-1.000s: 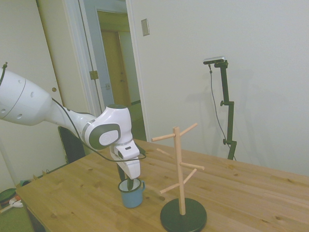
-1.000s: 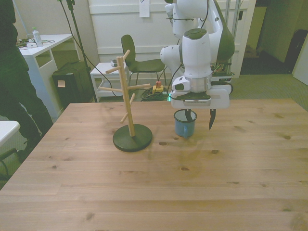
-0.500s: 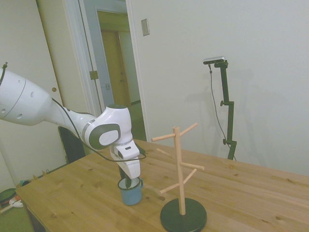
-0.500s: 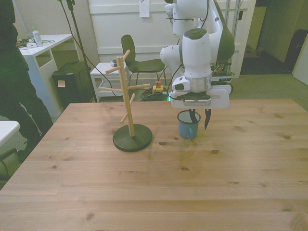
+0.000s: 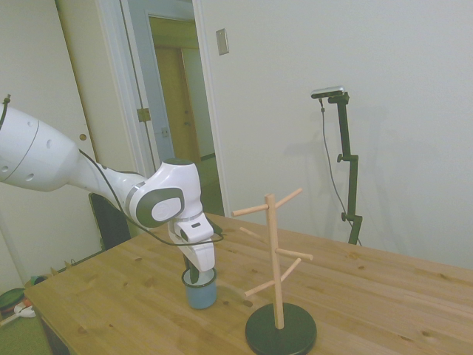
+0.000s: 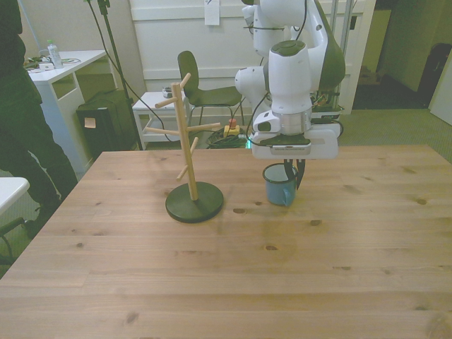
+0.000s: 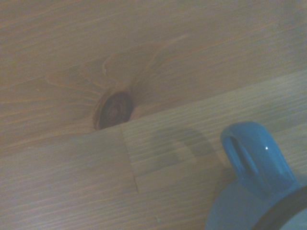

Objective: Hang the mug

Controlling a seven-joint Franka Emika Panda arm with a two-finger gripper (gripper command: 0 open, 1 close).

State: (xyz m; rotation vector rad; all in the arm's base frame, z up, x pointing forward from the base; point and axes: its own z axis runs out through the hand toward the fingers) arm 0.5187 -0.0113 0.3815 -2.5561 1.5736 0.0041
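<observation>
The wooden table (image 6: 212,282) fills the lower half of the front view. Just right of centre, the mug (image 6: 280,185) is seen upright on the tabletop. The gripper (image 6: 291,175) is clenched over the mug's rim wall, one finger inside and one outside. In the wrist view the loop handle (image 7: 252,155) is seen free. Left of centre, the peg stand (image 6: 189,155) is bare. Grasping is judged done; lifting and hooking the handle remain.

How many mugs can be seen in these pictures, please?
1. The mug is directly below the gripper, to the front view's right of the wooden peg stand. No mug hangs on the pegs.
</observation>
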